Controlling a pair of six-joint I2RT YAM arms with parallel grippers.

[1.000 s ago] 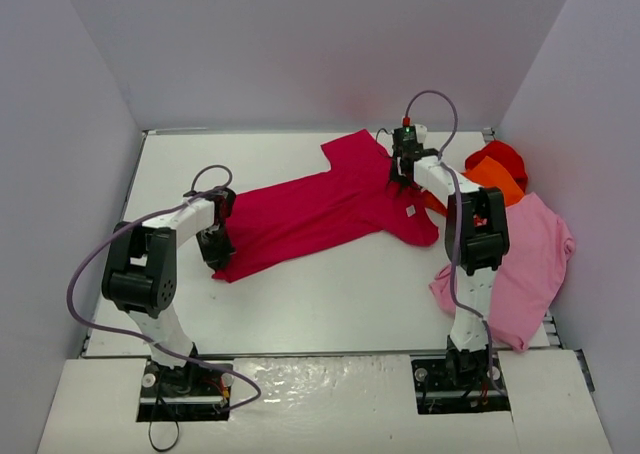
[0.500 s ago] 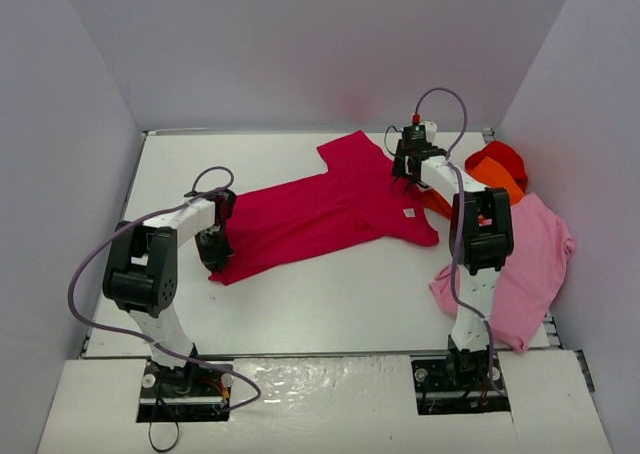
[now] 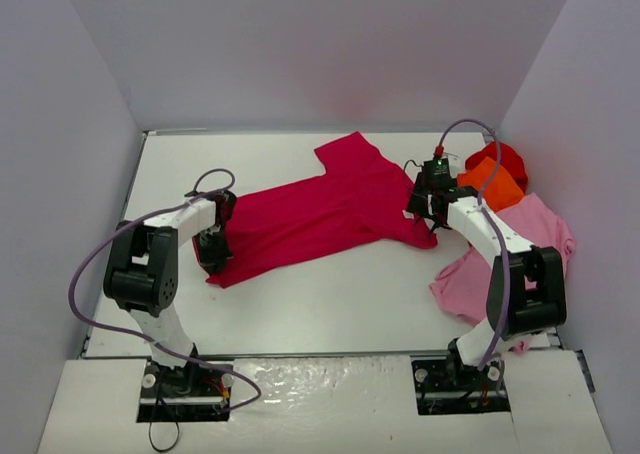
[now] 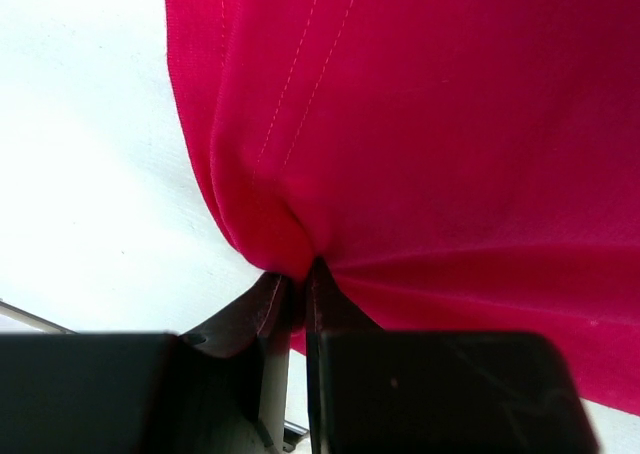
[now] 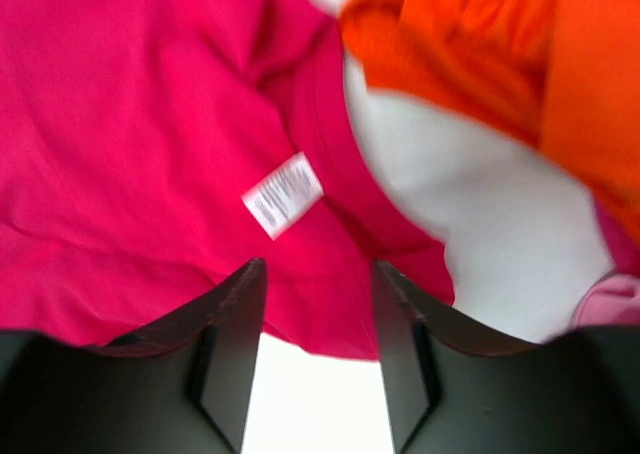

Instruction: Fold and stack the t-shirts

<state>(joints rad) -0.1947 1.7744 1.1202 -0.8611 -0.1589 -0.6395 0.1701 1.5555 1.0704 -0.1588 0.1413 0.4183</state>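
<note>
Left wrist: left pincer (image 4: pixel 298 294) pinches limp, light crimson shirt's (image 4: pixel 450 124) hem (image 4: pixel 250 164); right pincer (image 5: pixel 318 354), parted, empty, should nip collar (image 5: pixel 335 164) near tag (image 5: pixel 283 195).

Both arms are built alike: white tubular links joined by chunky black motor housings. On the left arm (image 3: pixel 150 274) a lilac cable (image 3: pixel 75 294) runs in a wide loop from base to wrist, and the right arm (image 3: pixel 497 239) carries a matching cable (image 3: pixel 470 126). A small green light (image 3: pixel 437 161) glows on the right wrist, with a red dot just above it. Each base (image 3: pixel 180 379) is black. The right gripper (image 5: pixel 320 266) has matte black fingers (image 5: pixel 230 344), flat-faced and tapered; the left gripper (image 4: pixel 300 274) has the same.
</note>
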